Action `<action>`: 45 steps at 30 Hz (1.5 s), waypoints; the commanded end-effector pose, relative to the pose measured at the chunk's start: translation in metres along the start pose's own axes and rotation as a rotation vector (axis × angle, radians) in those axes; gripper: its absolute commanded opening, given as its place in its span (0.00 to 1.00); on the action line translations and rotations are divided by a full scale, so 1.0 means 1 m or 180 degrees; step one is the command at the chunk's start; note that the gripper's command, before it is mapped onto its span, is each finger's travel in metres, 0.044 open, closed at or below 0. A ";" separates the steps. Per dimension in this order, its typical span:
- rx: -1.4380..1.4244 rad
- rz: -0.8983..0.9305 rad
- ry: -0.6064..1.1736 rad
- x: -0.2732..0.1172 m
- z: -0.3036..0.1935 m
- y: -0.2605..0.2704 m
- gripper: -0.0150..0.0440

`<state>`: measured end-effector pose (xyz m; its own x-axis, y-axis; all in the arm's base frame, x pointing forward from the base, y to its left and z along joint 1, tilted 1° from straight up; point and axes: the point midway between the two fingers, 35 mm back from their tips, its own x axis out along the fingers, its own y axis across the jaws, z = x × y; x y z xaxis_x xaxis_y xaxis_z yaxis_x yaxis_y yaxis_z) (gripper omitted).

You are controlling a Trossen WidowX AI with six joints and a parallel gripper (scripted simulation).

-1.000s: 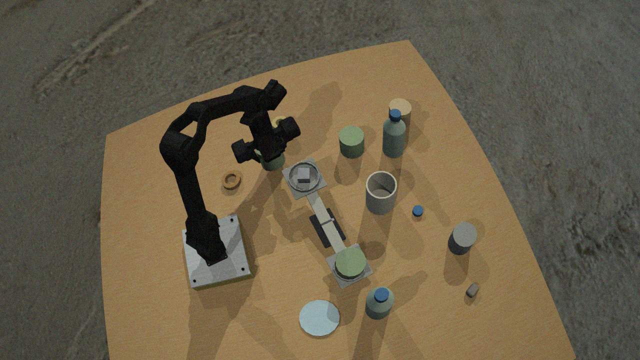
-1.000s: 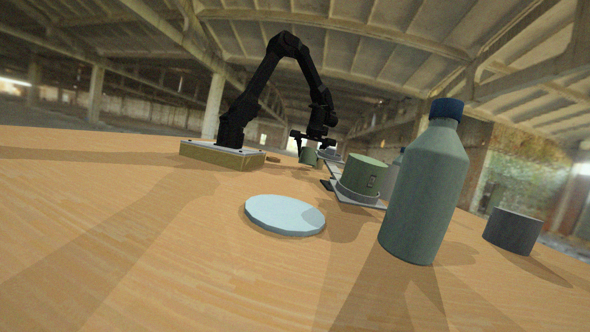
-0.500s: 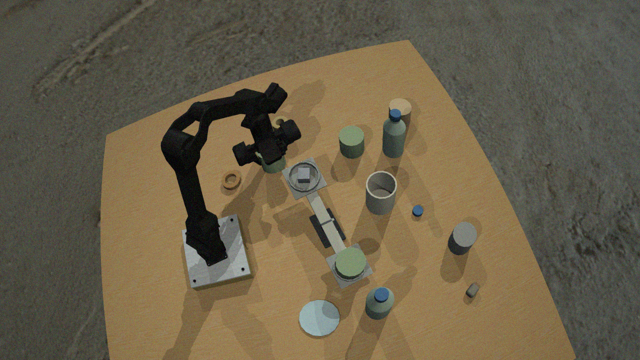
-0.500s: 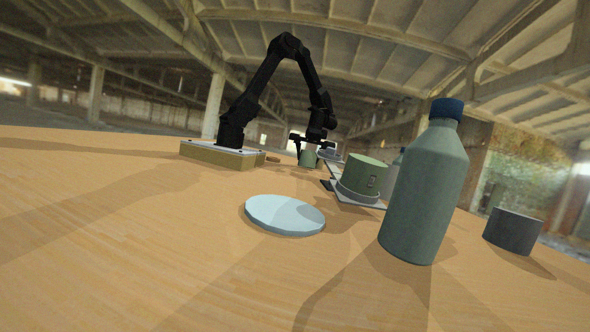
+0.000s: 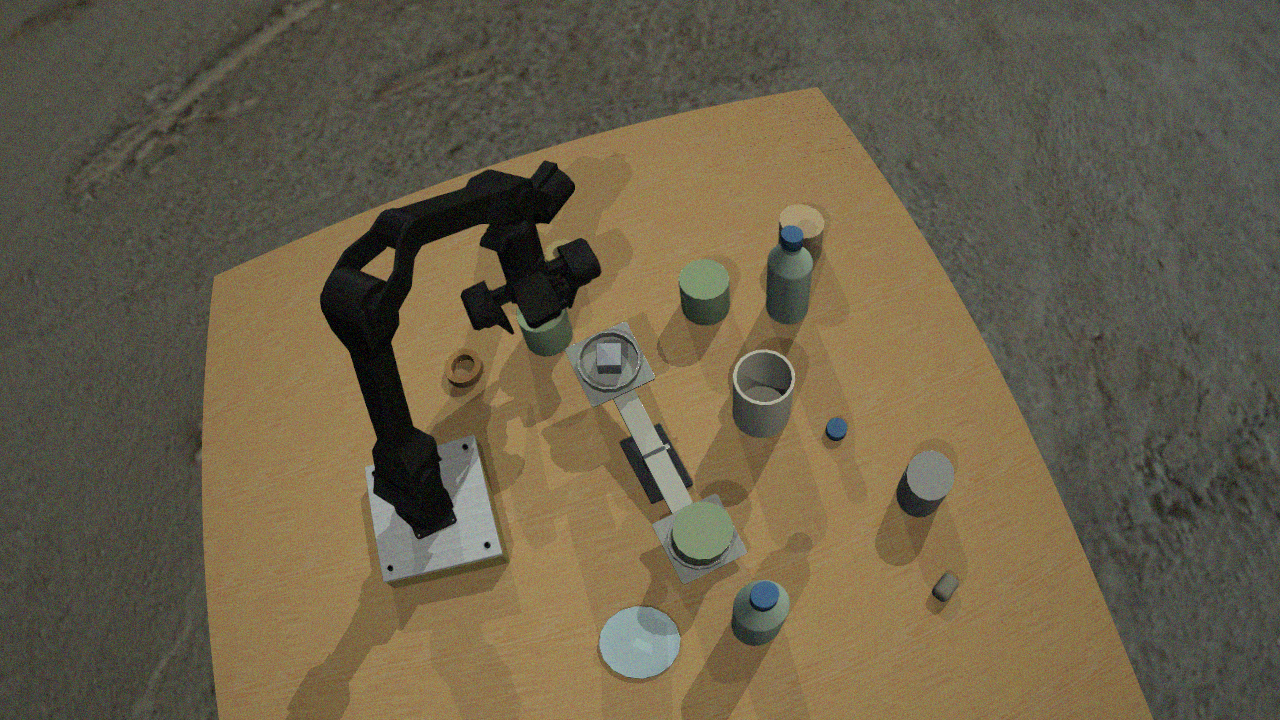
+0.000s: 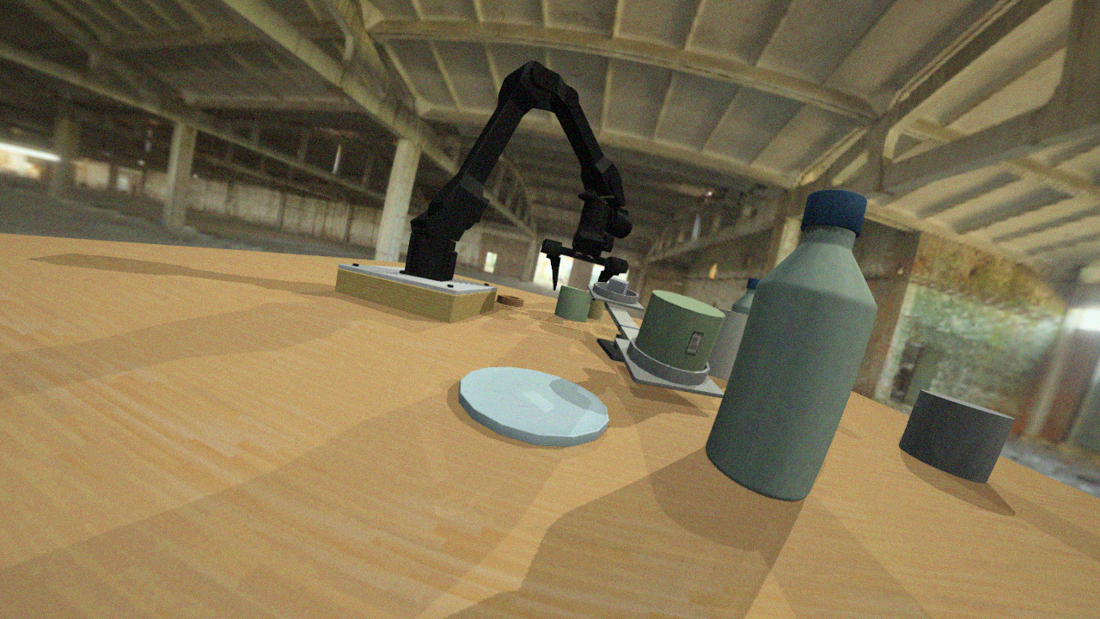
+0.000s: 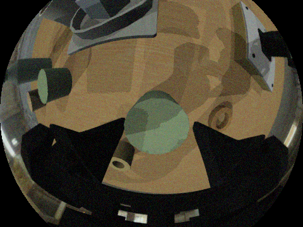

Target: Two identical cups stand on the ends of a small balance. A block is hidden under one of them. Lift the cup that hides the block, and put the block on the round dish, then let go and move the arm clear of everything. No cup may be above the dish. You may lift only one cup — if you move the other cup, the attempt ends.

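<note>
Spreading fingers (image 5: 483,306) (image 6: 554,269) apart at the removed cup (image 5: 546,334) (image 6: 571,302) (image 7: 156,126), leaving the block (image 5: 608,357) (image 6: 617,285) (image 7: 93,7) sitting uncovered on the balance (image 5: 640,425) (image 6: 626,323) (image 7: 142,31), but awaiting grasping it, placing it on the dish (image 5: 639,642) (image 6: 530,404), and retreating.
</note>
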<state>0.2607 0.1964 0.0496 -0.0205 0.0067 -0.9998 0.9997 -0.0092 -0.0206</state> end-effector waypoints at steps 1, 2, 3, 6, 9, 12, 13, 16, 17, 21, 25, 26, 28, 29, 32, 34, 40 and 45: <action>0.0002 0.0069 0.0055 -0.029 -0.001 0.002 1.00; 0.0002 0.0069 0.0055 -0.029 -0.001 0.002 1.00; 0.0002 0.0069 0.0055 -0.029 -0.001 0.002 1.00; -0.0056 0.0096 0.0064 -0.032 0.000 0.003 0.91; -0.0323 0.0181 0.0082 -0.043 0.005 0.009 0.78; -0.0645 0.0191 0.0076 -0.044 0.009 0.012 0.69; -0.0752 0.0194 0.0073 -0.045 0.010 0.013 0.69; -0.1079 0.0205 0.0067 -0.047 0.014 0.017 0.69; -0.1189 0.0210 0.0064 -0.048 0.016 0.018 0.69; -0.1629 0.0226 0.0054 -0.051 0.022 0.021 0.69; -0.2069 0.0243 0.0041 -0.053 0.028 0.025 0.69; -0.2179 0.0247 0.0037 -0.054 0.030 0.026 0.69; -0.2399 0.0254 0.0029 -0.056 0.033 0.028 0.69; -0.2509 0.0258 0.0025 -0.056 0.035 0.029 0.69; -0.2839 0.0268 0.0011 -0.058 0.040 0.031 0.69; -0.3059 0.0274 0.0001 -0.060 0.043 0.033 0.69; -0.3637 0.0358 -0.0048 -0.065 0.054 0.044 0.69; -0.4159 0.0364 -0.0087 -0.068 0.063 0.049 0.69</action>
<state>0.3078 0.1382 0.1134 0.0776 0.0485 -0.9958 0.3538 0.9325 0.0729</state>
